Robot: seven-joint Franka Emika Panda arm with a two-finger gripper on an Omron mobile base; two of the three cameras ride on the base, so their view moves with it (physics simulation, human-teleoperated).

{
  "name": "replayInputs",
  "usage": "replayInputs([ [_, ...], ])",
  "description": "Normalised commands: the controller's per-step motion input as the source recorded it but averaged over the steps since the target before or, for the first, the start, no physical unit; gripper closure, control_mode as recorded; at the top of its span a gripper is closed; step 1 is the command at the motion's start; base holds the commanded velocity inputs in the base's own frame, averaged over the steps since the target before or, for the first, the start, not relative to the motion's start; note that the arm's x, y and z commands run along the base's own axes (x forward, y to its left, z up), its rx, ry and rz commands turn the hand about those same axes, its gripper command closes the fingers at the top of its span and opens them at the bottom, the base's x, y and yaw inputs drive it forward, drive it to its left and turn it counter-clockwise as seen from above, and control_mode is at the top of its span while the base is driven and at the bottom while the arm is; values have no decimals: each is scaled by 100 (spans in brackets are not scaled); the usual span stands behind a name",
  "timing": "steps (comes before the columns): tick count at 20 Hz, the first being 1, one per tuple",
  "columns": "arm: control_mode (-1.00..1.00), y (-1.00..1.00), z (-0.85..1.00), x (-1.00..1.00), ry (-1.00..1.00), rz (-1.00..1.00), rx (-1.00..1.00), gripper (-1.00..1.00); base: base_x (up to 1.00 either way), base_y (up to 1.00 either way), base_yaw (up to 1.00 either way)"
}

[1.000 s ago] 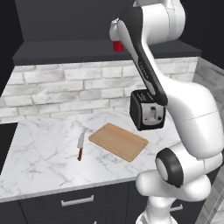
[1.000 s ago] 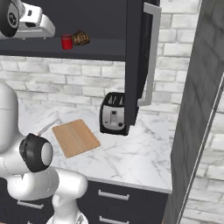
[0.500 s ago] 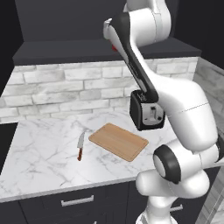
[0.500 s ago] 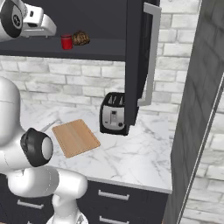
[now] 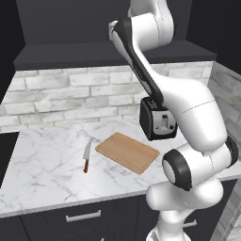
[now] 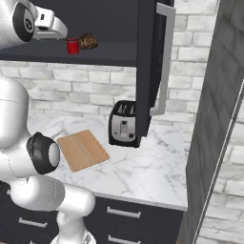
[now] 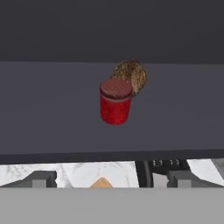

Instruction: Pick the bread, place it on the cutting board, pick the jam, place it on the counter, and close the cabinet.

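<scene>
Step in hand: the first pick is being set up, by the look of it; the bread (image 7: 130,75) is being lined up on the cabinet shelf and nothing is being carried yet.
Gripper (image 6: 57,27): it is being held at shelf height, left of the jar in the right base view, jaws spread wide and empty; in the hand view the two fingertips (image 7: 41,178) are being shown well apart at the bottom.
Jam (image 7: 115,101): it is being seen upright on the shelf, nearer the hand than the loaf and partly covering it.
Bread: it is being seen just behind and to the right of the jam, close against it; contact cannot be told.
Cutting board (image 5: 127,152): it is being left bare on the counter (image 5: 42,164), between a knife (image 5: 86,157) and the toaster (image 6: 125,123).
Cabinet (image 6: 151,62): its door is being left swung open above the toaster.
Next move: a reach past the jar is being called for, offset to the right, so the loaf is being closed on without the jam being knocked over.
</scene>
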Motion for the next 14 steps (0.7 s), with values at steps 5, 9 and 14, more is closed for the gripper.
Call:
replayInputs([
  [5, -100, 0, 0, 42, 3, -2, 4, -100, 0, 0, 0],
  [9, -100, -6, 0, 42, 2, 0, 3, -100, 0, 0, 0],
  [14, -100, -14, -1, 37, 0, 0, 1, -100, 0, 0, 0],
])
